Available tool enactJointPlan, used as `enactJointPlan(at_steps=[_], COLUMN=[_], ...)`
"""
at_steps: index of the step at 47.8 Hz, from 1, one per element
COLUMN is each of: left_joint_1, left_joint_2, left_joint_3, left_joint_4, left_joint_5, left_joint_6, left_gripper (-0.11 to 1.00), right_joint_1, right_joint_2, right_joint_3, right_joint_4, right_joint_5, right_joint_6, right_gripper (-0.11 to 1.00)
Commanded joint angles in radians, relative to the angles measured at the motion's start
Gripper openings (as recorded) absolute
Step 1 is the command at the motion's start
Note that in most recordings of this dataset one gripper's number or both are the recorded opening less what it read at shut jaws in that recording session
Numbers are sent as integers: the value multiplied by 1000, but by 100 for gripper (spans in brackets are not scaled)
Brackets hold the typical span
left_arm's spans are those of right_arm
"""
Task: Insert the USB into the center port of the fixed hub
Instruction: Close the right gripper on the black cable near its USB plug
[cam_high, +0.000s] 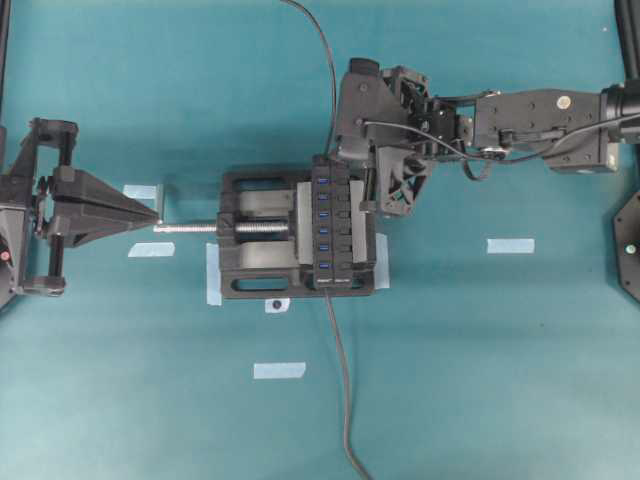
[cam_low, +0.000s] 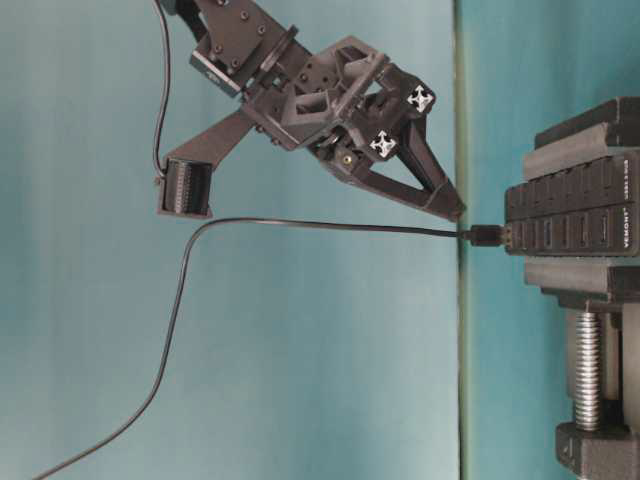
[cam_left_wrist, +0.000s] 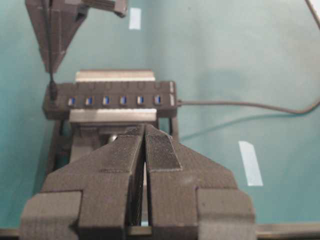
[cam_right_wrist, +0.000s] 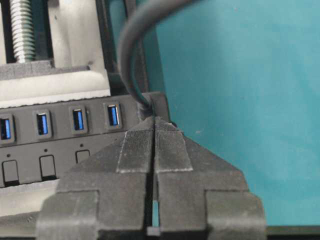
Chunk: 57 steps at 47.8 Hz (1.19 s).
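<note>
Right fingers (cam_right_wrist: 154, 131) pressed together, holding nothing, tips just beside the small black USB plug (cam_low: 487, 236) and its thin dark grey cable (cam_low: 300, 224). Plug seated in the end port of the long narrow black hub (cam_high: 331, 222), not the blue center port (cam_high: 324, 221). Left fingers (cam_left_wrist: 145, 145) closed and empty, well apart from the black vise (cam_high: 250, 275) on the teal desk (cam_high: 480, 360).

Black fixed hub (cam_high: 331, 222) with blue ports, teal table (cam_high: 480, 380), silver vise screw (cam_high: 190, 228)

1 hub (cam_high: 332, 222), 1 vise (cam_high: 262, 232), several tape strips (cam_high: 279, 370), 2 cables (cam_high: 342, 385)
</note>
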Motion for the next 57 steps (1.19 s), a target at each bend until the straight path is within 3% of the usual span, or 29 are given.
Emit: enactJointPlan(at_steps=[1, 19, 30, 38, 49, 57], left_joint_1=[-2, -2, -2, -2, -2, -2], left_joint_2=[3, 3, 3, 3, 3, 3], left_joint_3=[-20, -20, -20, -18, -18, -17], left_joint_4=[0, 0, 0, 0, 0, 2], left_joint_5=[-3, -3, -5, -3, -3, -3], left_joint_6=[-2, -2, -2, -2, -2, -3], left_gripper=[0, 0, 0, 0, 0, 0], right_joint_1=[-2, -2, 0, 0, 0, 0], right_joint_2=[-14, -18, -14, -12, -9, -8], right_joint_3=[-14, -12, -12, -9, -9, -9], right_joint_4=[-2, -2, -2, -3, -2, -2], right_joint_5=[-8, -17, -18, -15, -17, -20], right_joint_6=[-3, -2, -2, -2, 2, 5], right_gripper=[-2, -1, 7, 27, 86, 83])
